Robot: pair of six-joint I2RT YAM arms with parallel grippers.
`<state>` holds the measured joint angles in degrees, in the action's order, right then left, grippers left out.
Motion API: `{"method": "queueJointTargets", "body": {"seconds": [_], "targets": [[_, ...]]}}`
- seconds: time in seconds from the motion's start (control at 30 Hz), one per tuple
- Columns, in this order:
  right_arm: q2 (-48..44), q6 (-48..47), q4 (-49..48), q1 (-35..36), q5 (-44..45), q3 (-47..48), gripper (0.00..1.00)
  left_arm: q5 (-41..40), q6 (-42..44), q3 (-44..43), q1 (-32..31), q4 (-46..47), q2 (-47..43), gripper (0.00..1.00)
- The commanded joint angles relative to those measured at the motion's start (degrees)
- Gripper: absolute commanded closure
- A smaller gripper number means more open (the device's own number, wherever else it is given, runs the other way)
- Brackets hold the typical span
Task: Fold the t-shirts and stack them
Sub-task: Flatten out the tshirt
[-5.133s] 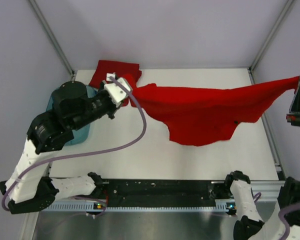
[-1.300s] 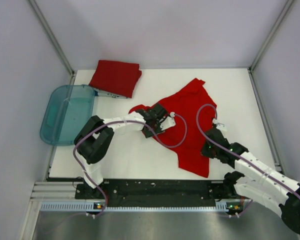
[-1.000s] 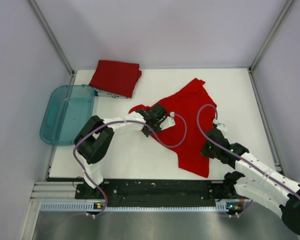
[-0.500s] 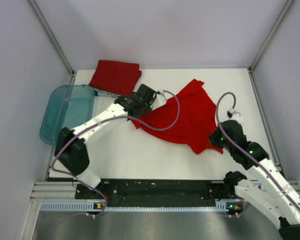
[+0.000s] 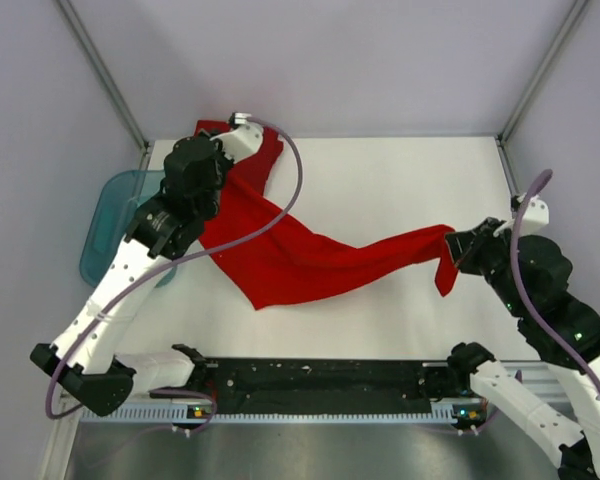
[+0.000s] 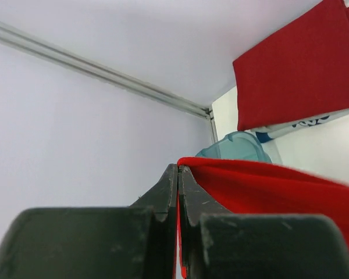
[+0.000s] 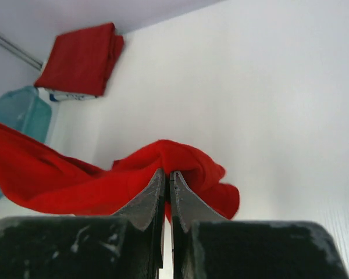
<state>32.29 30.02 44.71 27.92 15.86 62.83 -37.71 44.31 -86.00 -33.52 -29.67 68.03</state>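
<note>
The loose t-shirt (image 5: 300, 260) hangs as a long red band between the two arms, over the middle of the white table (image 5: 380, 170). It runs from high at the back left down to the right side and sags in between. Its widest part droops near the left arm, with a pointed corner toward the near edge. Whether that corner touches the table cannot be told.

The left gripper (image 6: 178, 170) has its jaws pressed together with only a thin line between them, and a fold of the red cloth is pinched at the tips. In the left wrist view the fabric spreads away to the right of the fingers. The right gripper (image 7: 167, 174) is closed just as tightly on another bunched edge of the same t-shirt. A short flap hangs below its tips, above the table.

A second t-shirt, the folded one (image 6: 296, 70), lies flat in the back left corner of the table. In the top view the raised left arm partly hides it. It rests on a thin white item (image 6: 314, 121) that sticks out along its near edge. That item carries dark blue print, but the letters are too small and too slanted to read. No other writing or brand shows on the cloth or the arms.

The teal tub (image 5: 100, 235) sits at the table's left edge, just beside the folded t-shirt and partly under the left arm. A purple cable (image 5: 285, 195) loops from the left arm across the hanging cloth.
</note>
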Motion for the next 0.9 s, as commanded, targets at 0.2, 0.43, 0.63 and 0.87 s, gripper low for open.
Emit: {"method": "queueJointTargets", "body": {"seconds": [0.2,0.43,0.63,0.87], "targets": [[2.3,0.6,1.4,-0.6,1.5,-8.5,1.0,6.1,-1.1,-2.7,4.7,16.3,25.3,0.97],[6.5,1.0,-2.4,-0.7,2.8,-13.6,1.0,4.3,-6.6,-18.6,5.0,8.1,41.1,0.19],[9.3,0.7,-5.7,-1.2,1.0,-15.5,1.0,32.2,-5.1,2.7,0.0,-2.6,16.9,0.02],[10.8,0.7,-8.1,-2.5,-1.5,-18.0,1.0,49.3,3.5,33.5,-7.6,-11.7,-0.7,0.07]]}}
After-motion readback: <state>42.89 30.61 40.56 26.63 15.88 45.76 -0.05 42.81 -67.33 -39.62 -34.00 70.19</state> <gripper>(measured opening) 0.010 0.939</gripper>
